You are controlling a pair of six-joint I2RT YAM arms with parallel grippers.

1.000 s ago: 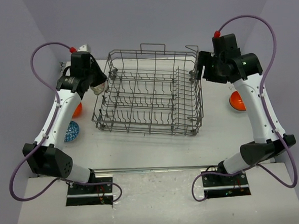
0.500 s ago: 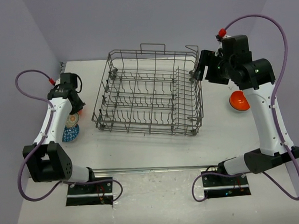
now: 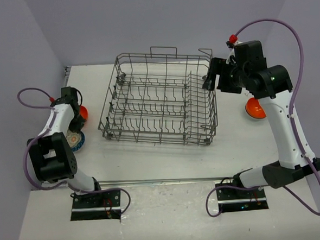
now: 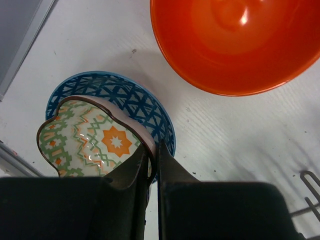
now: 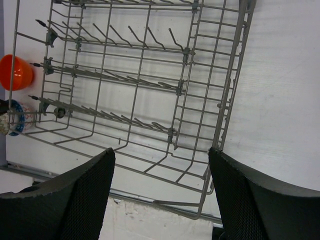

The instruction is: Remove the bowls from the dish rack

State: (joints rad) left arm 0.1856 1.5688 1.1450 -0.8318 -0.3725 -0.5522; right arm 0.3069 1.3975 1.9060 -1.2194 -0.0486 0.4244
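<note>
We pinch the patterned bowl's [image 4: 85, 140] rim in the left gripper [image 4: 152, 156]; the right gripper [image 5: 159, 156] gapes over the dish rack's [image 5: 140, 85] right edge.

The orange bowl [image 4: 235, 45] is smooth and very shiny, with bright spots of light on it. The patterned bowl [image 4: 95, 140] is shiny too, like glazed clay. The dish rack [image 5: 135, 82] is thin grey metal wire, a bit dull. The white surface [image 4: 225, 135] is matt with tiny dark specks. The right pincer [image 5: 161, 160] has black pads [image 5: 85, 195], rough and dotted. The left pincer [image 4: 152, 165] looks like smooth dark plastic.
</note>
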